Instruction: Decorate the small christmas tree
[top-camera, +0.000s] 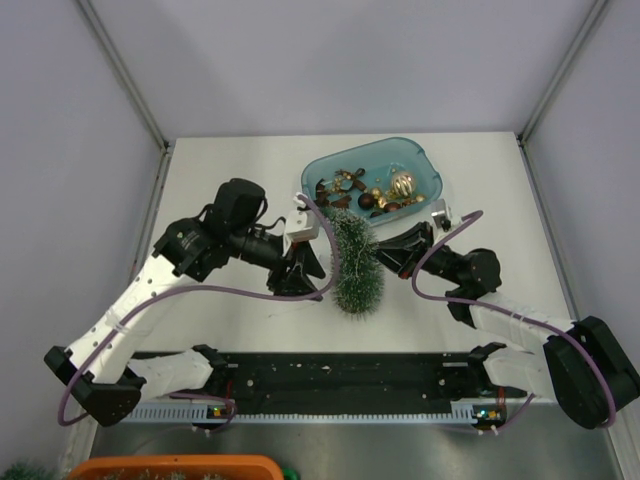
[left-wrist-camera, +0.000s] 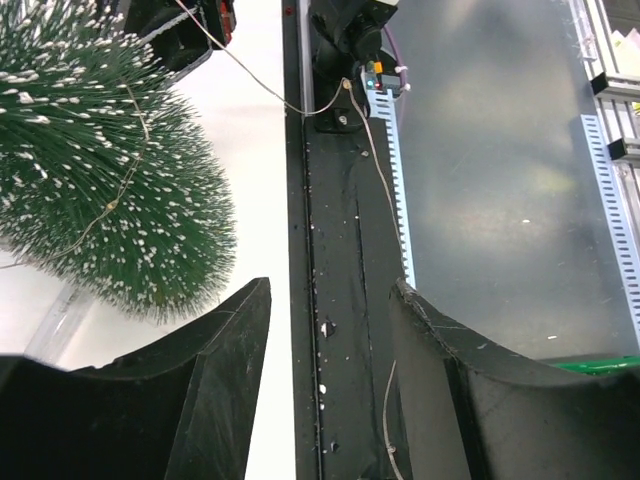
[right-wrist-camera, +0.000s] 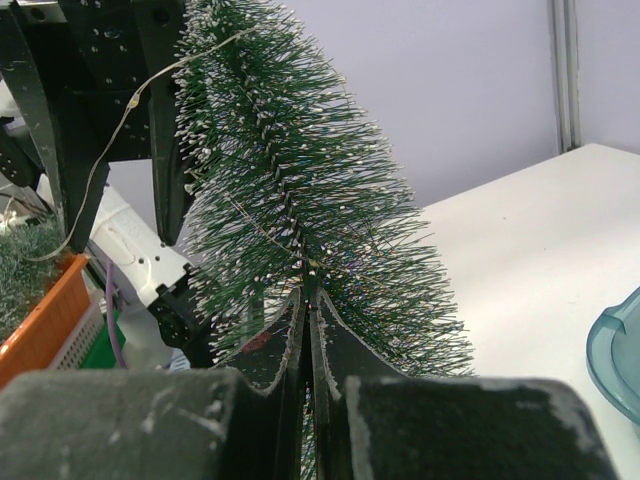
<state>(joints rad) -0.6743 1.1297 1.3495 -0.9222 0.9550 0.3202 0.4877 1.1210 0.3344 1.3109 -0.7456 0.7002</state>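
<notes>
Tree (top-camera: 355, 262) mid-wrapping with light wire (left-wrist-camera: 112, 204). Left hand (left-wrist-camera: 330, 290) released beside it; right hand (right-wrist-camera: 306, 300) clenched at bristles. Next, probably: regrasp loose wire, wind on.

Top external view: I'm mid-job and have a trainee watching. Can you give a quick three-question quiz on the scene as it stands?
1. True or false: the left gripper, beside the small christmas tree, holds an ornament.
2. The ornaments lie: A) on the tree, B) in the blue tray, C) in the left gripper.
3. Fill in: the right gripper, at the tree's bristles, is ___.
Key: 1 false, it is open and empty; 2 B; 3 shut.
</notes>
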